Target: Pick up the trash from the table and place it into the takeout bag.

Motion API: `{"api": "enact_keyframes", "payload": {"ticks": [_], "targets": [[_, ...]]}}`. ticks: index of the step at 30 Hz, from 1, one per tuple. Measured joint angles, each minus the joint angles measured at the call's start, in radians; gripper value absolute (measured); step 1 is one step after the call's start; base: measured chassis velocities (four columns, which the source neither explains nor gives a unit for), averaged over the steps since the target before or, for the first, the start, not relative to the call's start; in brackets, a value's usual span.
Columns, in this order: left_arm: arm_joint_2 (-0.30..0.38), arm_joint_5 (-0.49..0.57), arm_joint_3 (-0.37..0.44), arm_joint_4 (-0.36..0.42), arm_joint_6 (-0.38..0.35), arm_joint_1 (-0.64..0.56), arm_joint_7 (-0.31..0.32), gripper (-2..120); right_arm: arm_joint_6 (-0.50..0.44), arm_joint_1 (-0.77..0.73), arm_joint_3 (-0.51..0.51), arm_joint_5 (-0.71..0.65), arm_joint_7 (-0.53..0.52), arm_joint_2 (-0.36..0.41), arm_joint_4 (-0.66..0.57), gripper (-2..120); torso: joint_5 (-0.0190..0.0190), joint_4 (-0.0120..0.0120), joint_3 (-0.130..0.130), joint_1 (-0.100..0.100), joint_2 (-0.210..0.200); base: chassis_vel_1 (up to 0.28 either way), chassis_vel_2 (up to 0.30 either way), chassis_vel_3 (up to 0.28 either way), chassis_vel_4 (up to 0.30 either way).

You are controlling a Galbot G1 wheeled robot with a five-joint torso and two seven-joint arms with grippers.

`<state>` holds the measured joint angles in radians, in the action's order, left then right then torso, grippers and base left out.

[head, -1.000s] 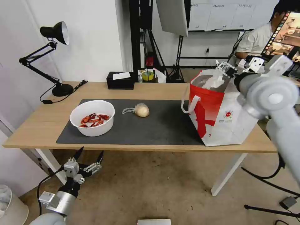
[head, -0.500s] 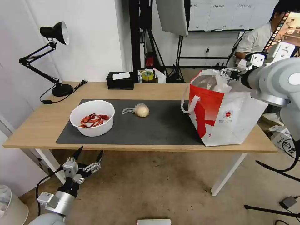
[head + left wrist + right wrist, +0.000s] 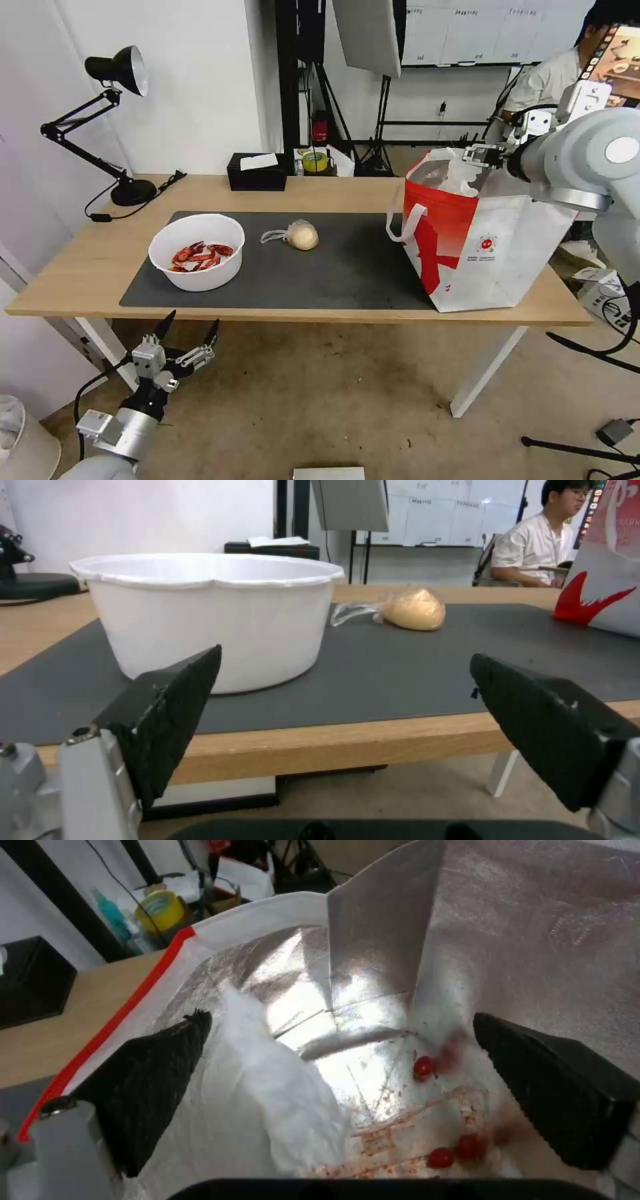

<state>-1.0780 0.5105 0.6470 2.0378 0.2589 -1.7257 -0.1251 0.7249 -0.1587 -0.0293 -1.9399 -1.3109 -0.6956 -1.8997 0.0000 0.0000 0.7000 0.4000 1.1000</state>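
Down below the near edge of the long light-wood table (image 3: 87,267), the left gripper (image 3: 190,331) hangs parked, fingers spread and empty. On the dark grey mat (image 3: 347,267) sit the round white bowl of red crayfish shells (image 3: 197,251) and, beside it, the clear-wrapped beige bun (image 3: 302,235), both untouched. Farther off, the right gripper (image 3: 481,155) has swung back over the mouth of the big white takeout bag with the red panel (image 3: 477,233), jaws wide with a white tissue (image 3: 280,1080) still hanging from one finger, so that piece is not yet delivered
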Motion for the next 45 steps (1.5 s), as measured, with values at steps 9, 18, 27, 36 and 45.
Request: {"api": "enact_keyframes", "payload": {"ticks": [9,18,27,36,45], "targets": [[-0.001,0.0,-0.001,0.003,0.0,0.0,0.0,100,-0.043,-0.002,-0.011,-0.021,0.037,0.004,-0.002,100,0.0,0.0,0.0,0.0,0.0,0.0,0.0,0.0,0.0],[0.001,0.001,0.002,0.005,0.0,-0.003,0.0,100,-0.06,-0.037,-0.022,0.055,0.084,-0.005,-0.015,100,-0.0001,0.0,0.0,0.0,0.0,0.0,0.0,0.0,0.0],[-0.004,0.0,-0.002,0.001,0.0,0.003,0.001,100,-0.276,-0.259,-0.091,0.649,0.719,0.024,-0.07,100,0.0001,0.0,0.0,0.0,0.0,0.0,0.0,0.0,0.0],[-0.012,-0.001,-0.002,-0.003,0.006,0.004,0.001,100,-0.613,-0.486,-0.136,0.995,1.199,0.035,-0.111,100,-0.0002,0.0,0.0,0.0,0.0,0.0,0.0,0.0,0.0],[-0.022,-0.011,-0.002,-0.005,0.019,0.002,0.0,100,-0.721,-0.655,-0.169,1.072,1.312,0.03,-0.15,100,0.0,-0.0001,0.0,0.0,0.0,0.0,0.0,0.0,0.0]]}}
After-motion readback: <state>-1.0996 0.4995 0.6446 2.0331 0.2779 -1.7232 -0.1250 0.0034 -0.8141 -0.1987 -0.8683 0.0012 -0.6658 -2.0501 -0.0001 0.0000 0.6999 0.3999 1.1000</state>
